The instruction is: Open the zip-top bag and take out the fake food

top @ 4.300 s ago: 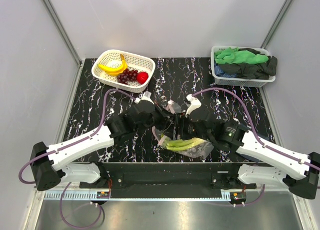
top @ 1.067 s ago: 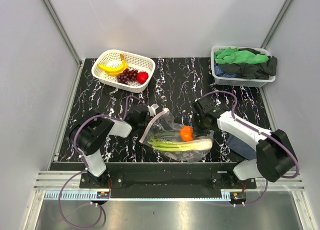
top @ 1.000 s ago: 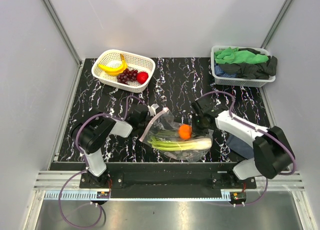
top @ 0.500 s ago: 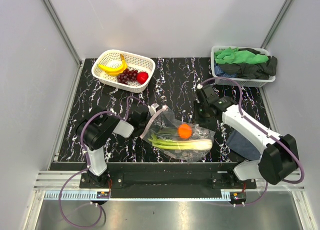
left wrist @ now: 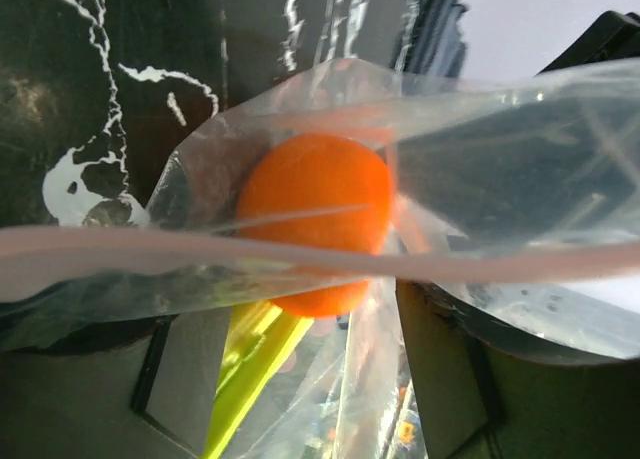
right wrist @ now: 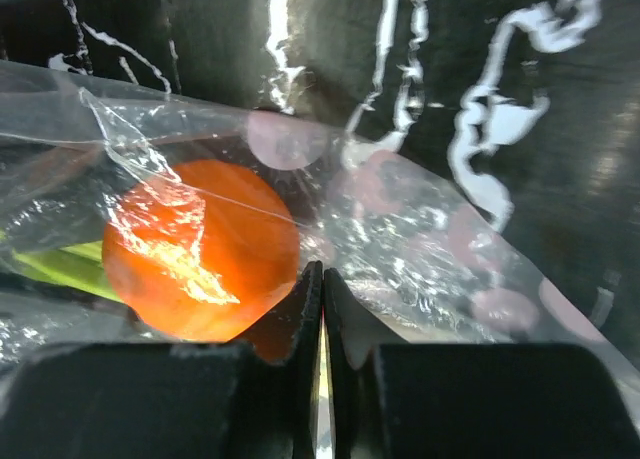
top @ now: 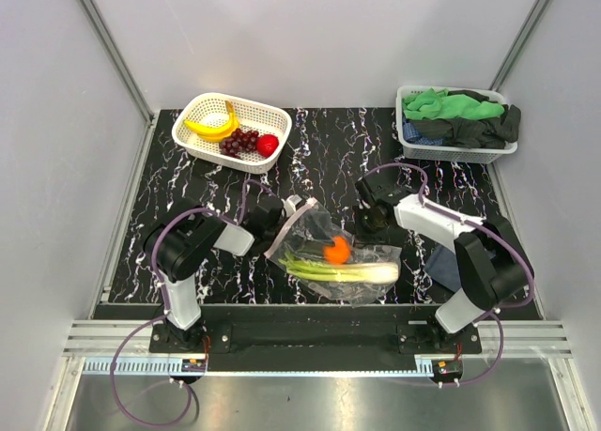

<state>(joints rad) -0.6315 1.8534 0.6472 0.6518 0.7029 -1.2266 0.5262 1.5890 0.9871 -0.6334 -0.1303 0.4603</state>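
Note:
The zip-top bag (top: 362, 262) lies clear and crumpled at the table's front centre, its pinkish zip strip (left wrist: 150, 249) towards the left arm. Inside it are the orange piece (top: 335, 251) and pale-green stalks (top: 346, 270). My left gripper (top: 279, 223) is at the bag's mouth, jaws open, with the strip and film running across between its fingers (left wrist: 190, 369). The orange piece (left wrist: 315, 214) sits just behind the strip, above the stalks (left wrist: 250, 369). My right gripper (right wrist: 322, 276) is at the bag's far right side, shut and empty against the film beside the orange piece (right wrist: 200, 249).
A white lattice basket (top: 202, 105) at the back left holds a banana (top: 211, 126), grapes (top: 238, 142) and a red fruit (top: 268, 145). A second white basket (top: 406, 140) with green and black cloths stands at the back right. A dark blue cloth (top: 441, 262) lies under the right arm.
The right gripper swung up and came back to the bag, shut and empty. The orange piece slid left towards the mouth. The left jaws spread wider.

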